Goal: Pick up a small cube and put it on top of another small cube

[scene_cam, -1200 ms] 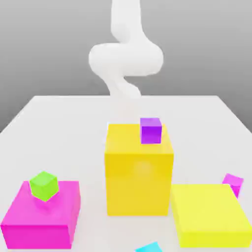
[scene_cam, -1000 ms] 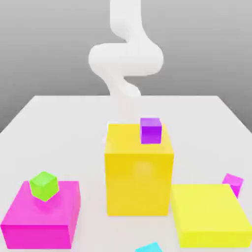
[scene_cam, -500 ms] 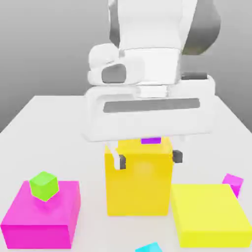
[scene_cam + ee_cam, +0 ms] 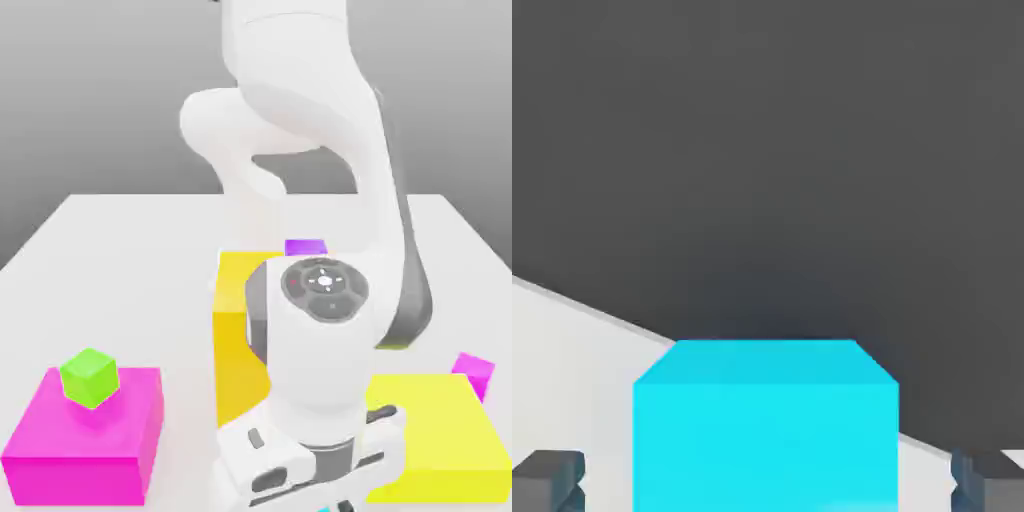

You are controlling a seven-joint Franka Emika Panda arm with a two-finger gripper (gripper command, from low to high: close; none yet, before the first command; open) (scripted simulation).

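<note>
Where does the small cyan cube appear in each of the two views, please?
Exterior view: the small cyan cube is a sliver at the bottom edge, under the white arm, beside the flat yellow block.
Hand view: it sits close up between the dark fingertips, apart from both.
Shared landmark: the white table it rests on.

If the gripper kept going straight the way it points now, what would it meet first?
Probably the cyan cube: in the hand view it sits between the gripper fingertips, directly ahead. The remaining gap is unclear.
</note>
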